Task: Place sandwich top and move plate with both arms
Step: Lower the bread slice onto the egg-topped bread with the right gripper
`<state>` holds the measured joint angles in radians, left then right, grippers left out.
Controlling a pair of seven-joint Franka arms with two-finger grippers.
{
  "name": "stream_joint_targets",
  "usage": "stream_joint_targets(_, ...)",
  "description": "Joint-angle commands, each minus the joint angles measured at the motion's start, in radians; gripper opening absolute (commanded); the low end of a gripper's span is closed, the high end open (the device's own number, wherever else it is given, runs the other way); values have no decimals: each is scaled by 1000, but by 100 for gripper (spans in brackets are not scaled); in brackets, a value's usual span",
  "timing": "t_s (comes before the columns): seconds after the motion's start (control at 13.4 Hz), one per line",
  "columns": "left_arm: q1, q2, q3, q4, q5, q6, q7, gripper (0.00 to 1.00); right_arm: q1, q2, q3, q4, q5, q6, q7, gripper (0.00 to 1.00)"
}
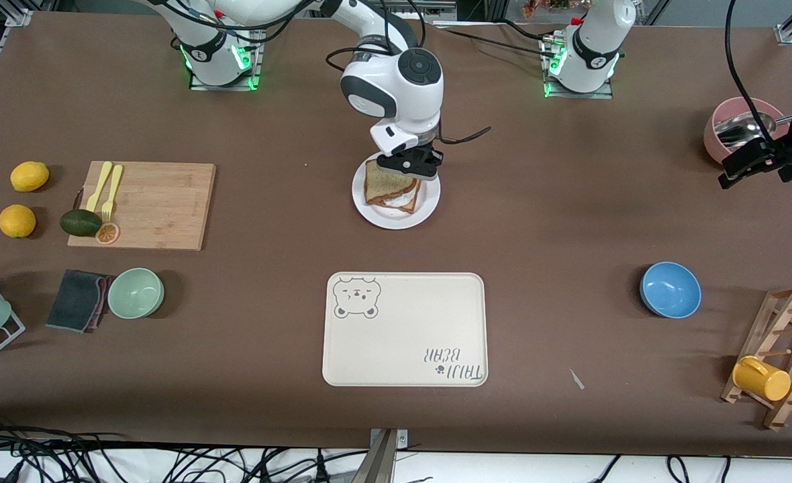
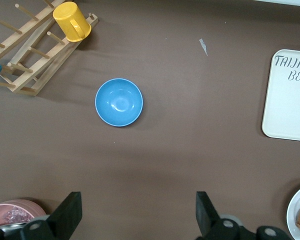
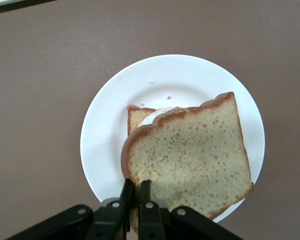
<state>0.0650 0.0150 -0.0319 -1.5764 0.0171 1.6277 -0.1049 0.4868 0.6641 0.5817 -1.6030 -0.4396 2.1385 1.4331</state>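
Sandwich top (image 3: pixel 190 155) hiding egg slice, right claw (image 3: pixel 135 192) pinching

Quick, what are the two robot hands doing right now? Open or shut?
Right gripper: shut on the light-brown speckled bread slice, over the round white plate.
Left gripper: open, empty, above bare table near the pink bowl.

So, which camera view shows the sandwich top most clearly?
The right wrist view: the sandwich top fills it, pinched at one edge by the right gripper over the plate. The front view shows it small and partly hidden by that gripper. The left wrist view catches only a bread corner at its edge.
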Motion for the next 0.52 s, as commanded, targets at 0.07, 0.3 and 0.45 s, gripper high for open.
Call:
stream_joint_targets(0.07, 3, -9, -2, 10, -26, -19, 2, 100, 4, 44, 4, 67, -14, -19, -11, 99)
stream_joint_targets(0.3, 3, -7, -2, 10, -26, -19, 2, 100, -5, 46, 10, 87, -2, -25, -31, 100)
stream_joint_targets(0.45, 3, -7, -2, 12, -26, -19, 2, 100, -37, 37, 17, 98, 45, -25, -34, 100)
